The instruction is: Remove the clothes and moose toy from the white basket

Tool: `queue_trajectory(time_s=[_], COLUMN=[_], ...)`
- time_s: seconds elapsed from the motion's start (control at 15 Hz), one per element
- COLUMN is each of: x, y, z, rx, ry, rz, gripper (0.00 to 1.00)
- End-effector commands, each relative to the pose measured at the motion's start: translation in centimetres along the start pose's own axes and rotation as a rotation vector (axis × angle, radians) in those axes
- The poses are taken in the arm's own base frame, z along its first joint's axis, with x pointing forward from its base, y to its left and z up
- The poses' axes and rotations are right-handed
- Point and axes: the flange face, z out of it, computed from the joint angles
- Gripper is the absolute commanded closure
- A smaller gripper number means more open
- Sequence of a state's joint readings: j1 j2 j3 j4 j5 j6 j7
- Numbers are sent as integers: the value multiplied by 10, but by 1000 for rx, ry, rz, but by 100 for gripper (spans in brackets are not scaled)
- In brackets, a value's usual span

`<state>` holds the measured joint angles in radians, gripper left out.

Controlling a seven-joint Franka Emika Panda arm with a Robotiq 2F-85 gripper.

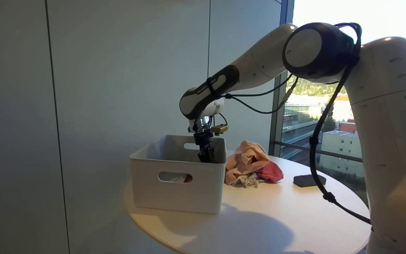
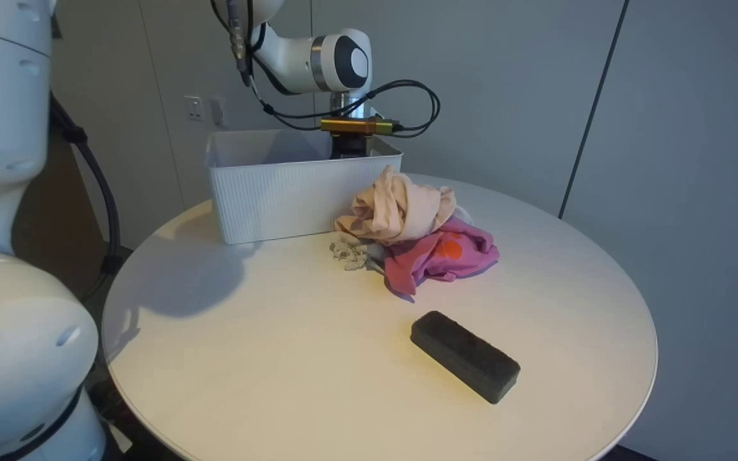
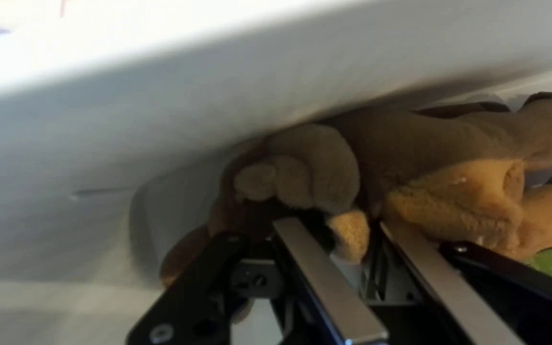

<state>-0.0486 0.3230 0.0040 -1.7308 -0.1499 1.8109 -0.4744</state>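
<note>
Inside the white basket (image 1: 178,194) I see the moose toy (image 3: 410,148), fuzzy brown with tan patches; the gripper (image 3: 339,227), jaws apart, straddles a stubby bit of it. Peach and pink clothes (image 2: 407,214) slump beside the basket.

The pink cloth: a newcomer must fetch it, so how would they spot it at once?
On the round table, beside the white basket, lies a heap of clothes. There the pink cloth sits low against the peach cloth; its colour and orange patch set it apart.
</note>
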Motion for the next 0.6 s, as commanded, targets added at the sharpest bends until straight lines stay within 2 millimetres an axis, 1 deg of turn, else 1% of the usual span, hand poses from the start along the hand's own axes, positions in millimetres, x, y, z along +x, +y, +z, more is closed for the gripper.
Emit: queue_trajectory(time_s=[0.0, 0.07, 0.33, 0.47, 0.53], x=[3, 3, 2, -3, -8], y=[3, 3, -5, -18, -32], z=[10, 6, -14, -34, -51], rx=[22, 20, 0, -53, -110], ry=[4, 11, 59, 101, 134], rz=[37, 41, 42, 36, 11], gripper=[94, 92, 93, 93, 93])
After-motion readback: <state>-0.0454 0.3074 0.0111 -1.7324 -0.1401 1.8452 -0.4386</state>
